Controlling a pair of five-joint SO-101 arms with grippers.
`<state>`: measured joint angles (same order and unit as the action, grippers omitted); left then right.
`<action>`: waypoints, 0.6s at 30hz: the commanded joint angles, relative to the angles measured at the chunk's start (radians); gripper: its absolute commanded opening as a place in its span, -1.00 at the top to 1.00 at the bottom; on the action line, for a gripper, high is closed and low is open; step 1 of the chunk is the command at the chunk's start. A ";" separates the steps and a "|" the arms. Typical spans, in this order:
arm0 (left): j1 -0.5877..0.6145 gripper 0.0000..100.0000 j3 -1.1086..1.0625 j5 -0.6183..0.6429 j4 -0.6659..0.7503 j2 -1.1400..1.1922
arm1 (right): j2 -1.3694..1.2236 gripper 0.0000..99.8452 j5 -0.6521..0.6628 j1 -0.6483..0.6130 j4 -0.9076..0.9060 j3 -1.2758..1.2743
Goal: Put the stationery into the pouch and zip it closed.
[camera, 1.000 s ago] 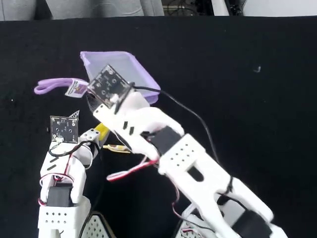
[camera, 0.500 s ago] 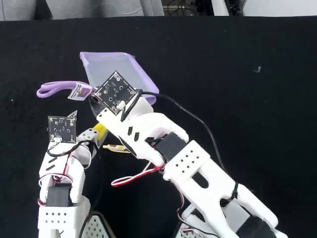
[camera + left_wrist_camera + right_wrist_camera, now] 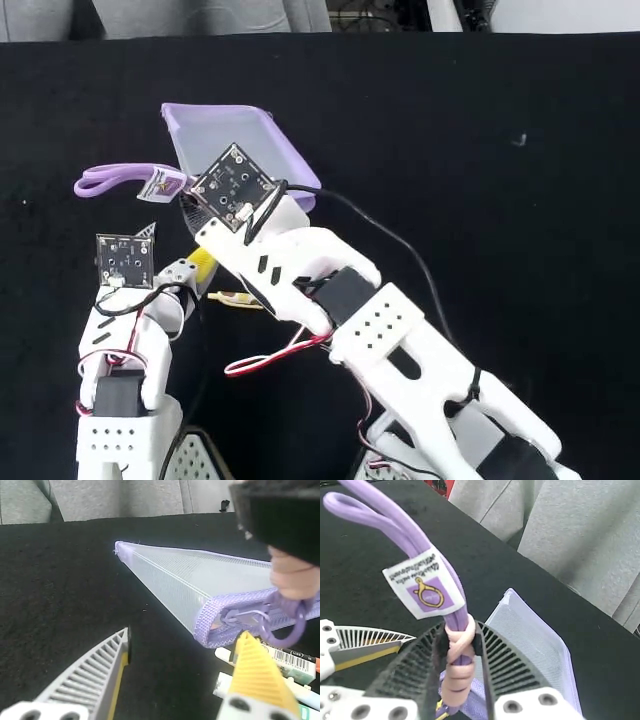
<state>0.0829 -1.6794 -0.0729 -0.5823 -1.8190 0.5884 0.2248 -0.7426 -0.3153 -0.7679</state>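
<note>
Right gripper (image 3: 457,640) clenched on purple strap (image 3: 110,180), at its pink-wrapped end by the zip corner. Pouch (image 3: 235,135) is at 11 o'clock, zip end held up off black table (image 3: 500,200), strap trailing toward 9. Left gripper (image 3: 175,680) spread wide, holding nothing, beside zip end. Pens (image 3: 295,657) lie outside by that corner, so probably opening step, loading not begun. Next: steady pull along zip line, left arm pinning fabric. Since a second ago: right wrist drawn back toward 5 o'clock, more pouch uncovered.
</note>
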 commanded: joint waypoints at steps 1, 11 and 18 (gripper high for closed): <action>0.013 0.34 0.004 0.011 0.012 -0.008 | -0.021 0.98 -0.002 -0.008 0.029 0.015; 0.016 0.34 0.019 0.002 -0.020 -0.008 | -0.056 0.98 -0.003 -0.008 0.052 0.019; 0.102 0.34 -0.019 0.003 0.046 -0.008 | -0.056 0.98 -0.005 0.002 0.049 0.018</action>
<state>0.1412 -1.6732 -0.0729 -0.5715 -1.8174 0.5301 0.2248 -0.7426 -0.2877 -0.7679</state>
